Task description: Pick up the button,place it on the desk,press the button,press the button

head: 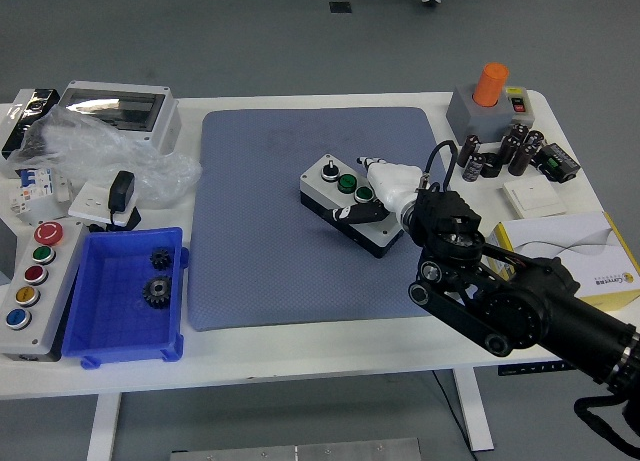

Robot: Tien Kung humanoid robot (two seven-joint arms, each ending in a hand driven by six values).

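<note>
The right hand (pixel 375 189) has white fingers spread open over the small grey button box w/ green buttons (pixel 347 196), mid blue mat (pixel 260 231). Push straight down, gently, so box doesn't slide.

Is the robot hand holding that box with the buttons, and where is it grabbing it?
No, it doesn't look so. The right robot hand is open over the near right end of the button box on the blue mat.
</note>
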